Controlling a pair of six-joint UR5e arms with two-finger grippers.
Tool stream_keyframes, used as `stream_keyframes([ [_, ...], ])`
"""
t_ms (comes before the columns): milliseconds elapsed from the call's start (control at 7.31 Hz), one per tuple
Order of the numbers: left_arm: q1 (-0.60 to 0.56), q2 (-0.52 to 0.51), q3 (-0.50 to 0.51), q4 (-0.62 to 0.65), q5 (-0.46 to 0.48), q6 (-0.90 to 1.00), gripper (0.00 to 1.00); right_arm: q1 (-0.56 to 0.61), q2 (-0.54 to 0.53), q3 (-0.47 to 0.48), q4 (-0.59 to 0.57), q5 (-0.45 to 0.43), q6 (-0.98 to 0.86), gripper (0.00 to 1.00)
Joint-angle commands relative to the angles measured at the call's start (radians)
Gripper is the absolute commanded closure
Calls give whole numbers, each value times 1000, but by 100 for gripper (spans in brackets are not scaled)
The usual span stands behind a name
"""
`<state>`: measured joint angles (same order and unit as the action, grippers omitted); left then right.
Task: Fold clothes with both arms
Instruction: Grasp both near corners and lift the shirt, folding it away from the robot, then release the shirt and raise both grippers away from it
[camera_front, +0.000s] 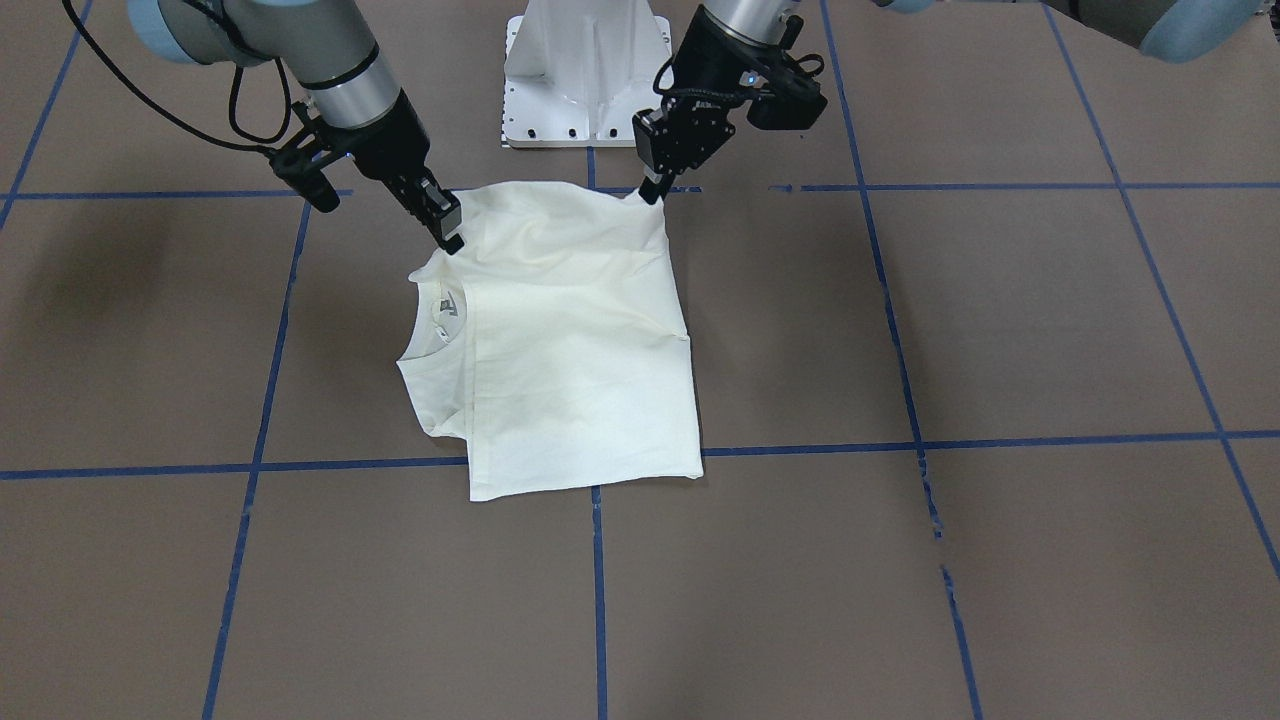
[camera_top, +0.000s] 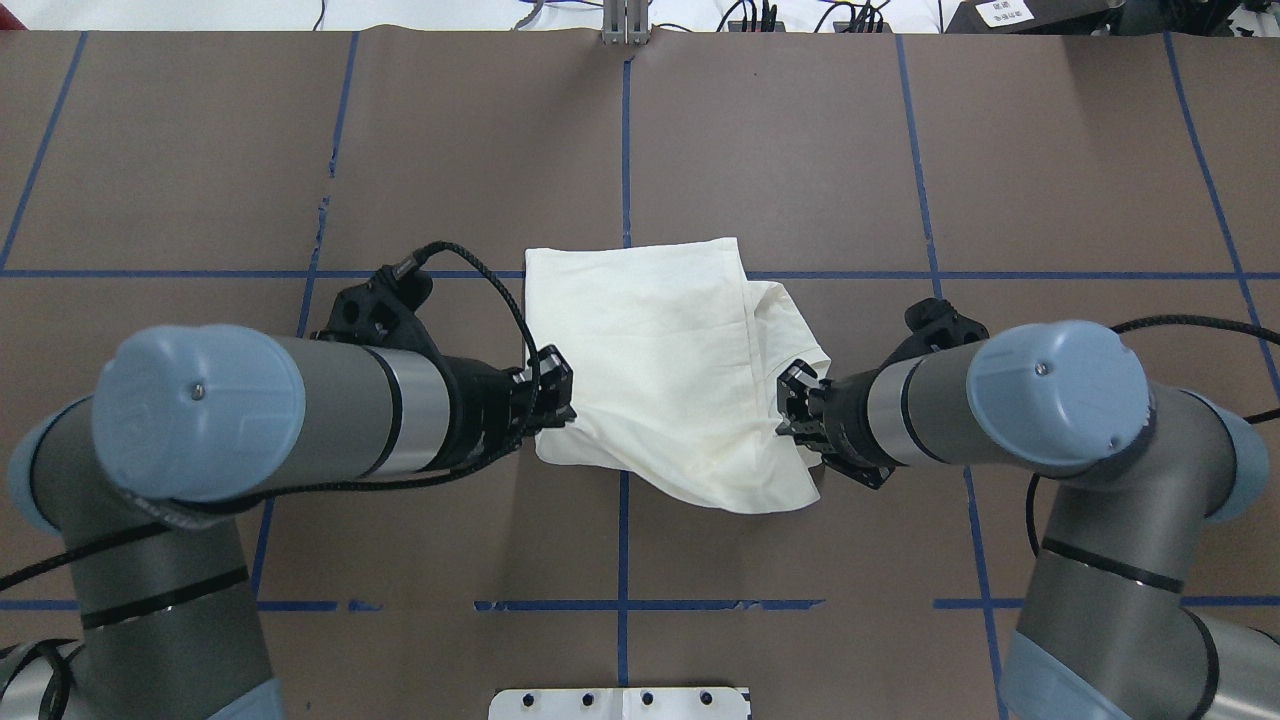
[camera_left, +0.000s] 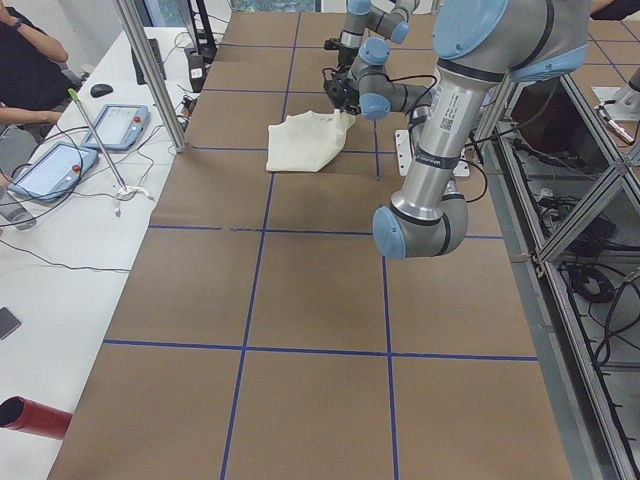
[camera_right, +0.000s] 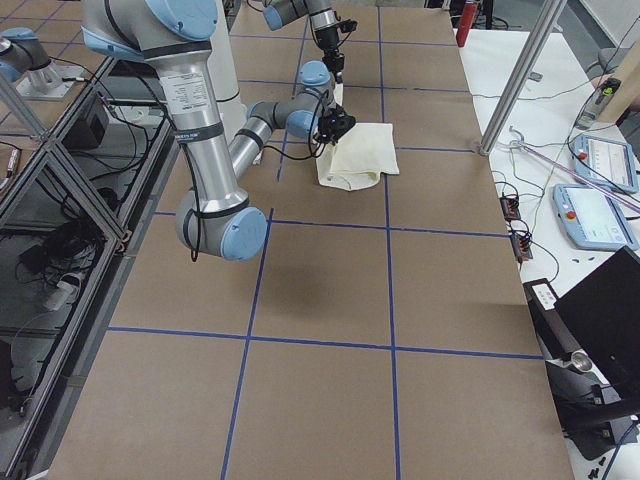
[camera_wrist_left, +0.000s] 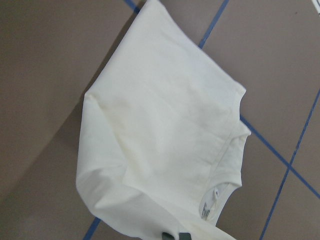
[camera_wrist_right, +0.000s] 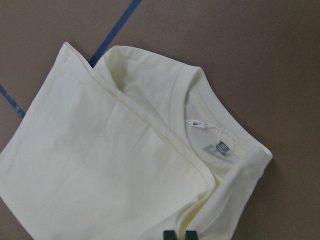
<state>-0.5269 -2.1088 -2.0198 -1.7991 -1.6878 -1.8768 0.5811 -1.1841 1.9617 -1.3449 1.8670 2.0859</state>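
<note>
The cream-white shirt (camera_front: 580, 340) lies folded on the brown table, plain side up, print hidden. Its ribbed neck with a label (camera_front: 447, 308) points toward my right side. It also shows in the overhead view (camera_top: 660, 360) and both wrist views (camera_wrist_left: 160, 130) (camera_wrist_right: 100, 165). My left gripper (camera_front: 652, 194) (camera_top: 560, 400) is shut on the shirt's near corner. My right gripper (camera_front: 452, 238) (camera_top: 790, 405) is shut on the near edge by the neck. The held edge is raised well off the table and creased, while the far part lies flat.
The white pedestal base (camera_front: 585, 70) stands just behind the shirt on my side. Blue tape lines (camera_front: 598, 560) grid the table. Beyond the far edge is an operators' bench with tablets (camera_left: 60, 165), cables and metal posts (camera_left: 150, 70).
</note>
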Motion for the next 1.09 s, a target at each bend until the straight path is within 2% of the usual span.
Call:
stream_keyframes([
  [0,-77,-60,198,-108,0,57,100,78,137,-198,3,61,-30,100],
  [410,-148,-163,475,-241,8,157,100,140,253,-418,6,125,-168,100],
  [547,-184,-233,677,-366,8,216,85,170,320,-554,13,150,-278,100],
  [684,-227,-270,807,-476,10,329,49,218,404,-686,21,181,-429,33],
  [821,-251,-270,788,-477,-1,353,45,277,415,-696,21,216,-546,0],
  [958,-254,-260,723,-473,-4,354,43,337,420,-695,20,322,-559,0],
])
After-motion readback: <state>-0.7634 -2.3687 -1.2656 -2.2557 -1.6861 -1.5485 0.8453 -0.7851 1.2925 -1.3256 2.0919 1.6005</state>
